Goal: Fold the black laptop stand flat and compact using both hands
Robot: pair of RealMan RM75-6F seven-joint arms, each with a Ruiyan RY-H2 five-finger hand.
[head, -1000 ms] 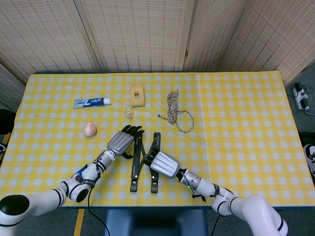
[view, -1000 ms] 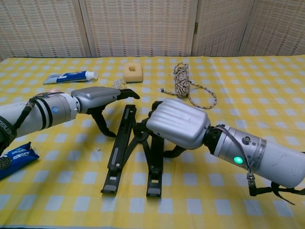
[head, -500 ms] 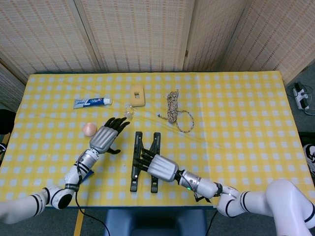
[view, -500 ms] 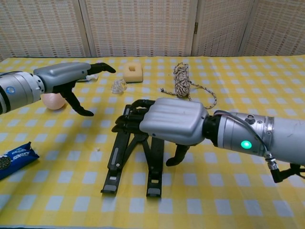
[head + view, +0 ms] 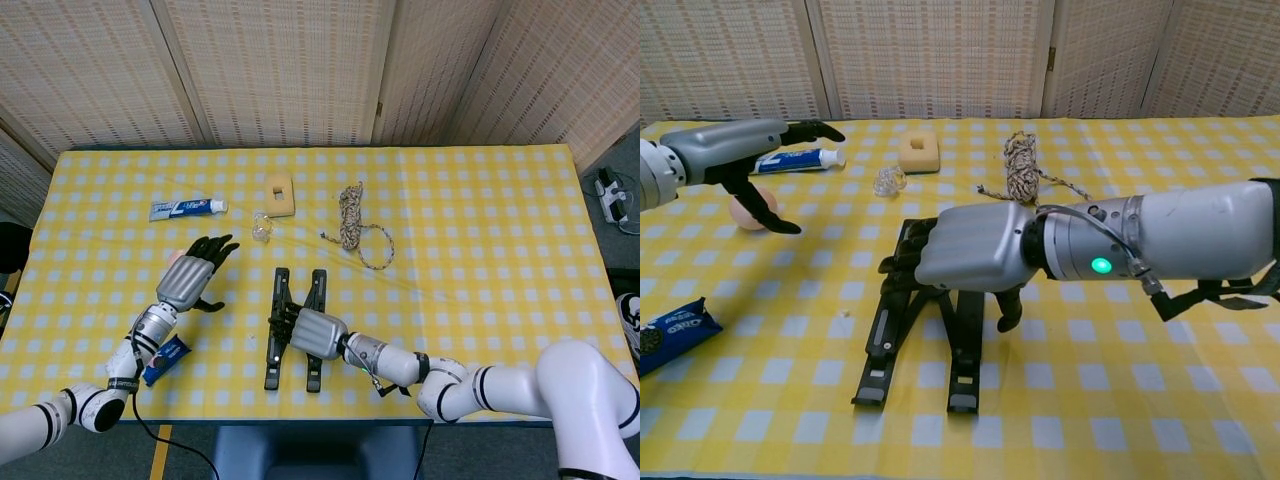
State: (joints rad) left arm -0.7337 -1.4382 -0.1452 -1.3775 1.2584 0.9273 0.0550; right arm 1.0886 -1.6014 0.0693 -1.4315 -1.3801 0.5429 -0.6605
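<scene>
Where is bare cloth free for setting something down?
The whole stretch right of the rope out to the table edge is bare. The left middle is crowded: toothpaste, ball, left hand, right hand over the laptop stand.

Left hand [image 5: 735, 160]: raised, fingers spread, holding nothing. Right hand [image 5: 965, 247]: palm down, fingers curled; whether it grips cannot be told. Forearms extended forward.
</scene>
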